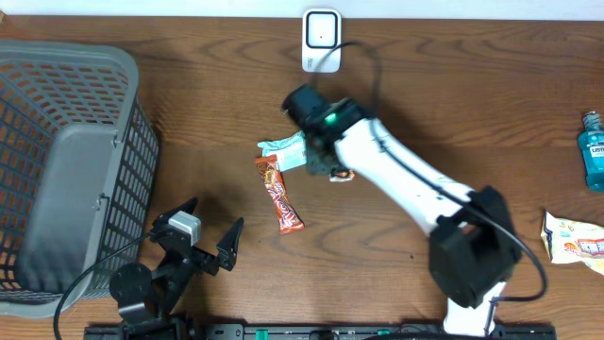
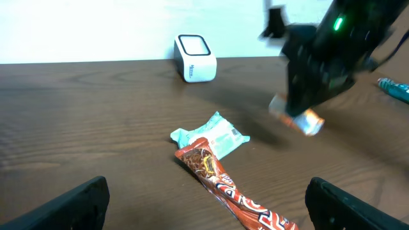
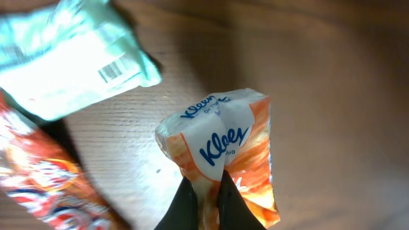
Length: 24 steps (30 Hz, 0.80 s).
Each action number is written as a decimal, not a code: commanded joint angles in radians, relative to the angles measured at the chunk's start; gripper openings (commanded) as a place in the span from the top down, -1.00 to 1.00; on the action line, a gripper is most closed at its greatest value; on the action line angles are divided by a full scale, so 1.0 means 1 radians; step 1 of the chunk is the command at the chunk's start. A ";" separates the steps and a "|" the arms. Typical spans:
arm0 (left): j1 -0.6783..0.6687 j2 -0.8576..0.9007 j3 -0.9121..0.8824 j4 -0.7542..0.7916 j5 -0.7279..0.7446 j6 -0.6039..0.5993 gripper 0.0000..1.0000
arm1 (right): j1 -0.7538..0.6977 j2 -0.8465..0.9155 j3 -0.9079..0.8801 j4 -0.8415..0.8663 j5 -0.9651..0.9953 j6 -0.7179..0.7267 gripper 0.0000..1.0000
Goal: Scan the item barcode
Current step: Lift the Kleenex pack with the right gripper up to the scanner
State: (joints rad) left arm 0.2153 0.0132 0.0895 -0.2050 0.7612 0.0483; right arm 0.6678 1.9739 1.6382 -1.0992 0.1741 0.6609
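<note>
My right gripper [image 3: 206, 191] is shut on an orange and white Kleenex tissue pack [image 3: 220, 140], pinching its lower edge. In the left wrist view the pack [image 2: 300, 118] hangs just above the wood under the black right arm. From overhead the pack [image 1: 342, 175] shows beside the arm's wrist, below the white scanner [image 1: 321, 38] at the table's far edge. No barcode on the pack shows. My left gripper [image 1: 209, 227] stands open at the near left, with nothing between its fingers [image 2: 70, 207].
A mint-green packet [image 1: 286, 151] with a barcode and a red candy bar [image 1: 279, 195] lie left of the right gripper. A grey basket [image 1: 66, 170] fills the left side. A blue bottle [image 1: 592, 151] and a yellow packet [image 1: 574, 241] lie at the right edge.
</note>
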 commanded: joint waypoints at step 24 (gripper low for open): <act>0.002 -0.001 -0.017 -0.023 0.013 -0.005 -0.96 | -0.204 0.015 -0.007 -0.277 -0.674 1.204 0.97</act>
State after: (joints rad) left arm 0.2153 0.0132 0.0895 -0.2050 0.7612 0.0483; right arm 0.4744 1.9549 1.6424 -1.3720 -0.4492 1.7367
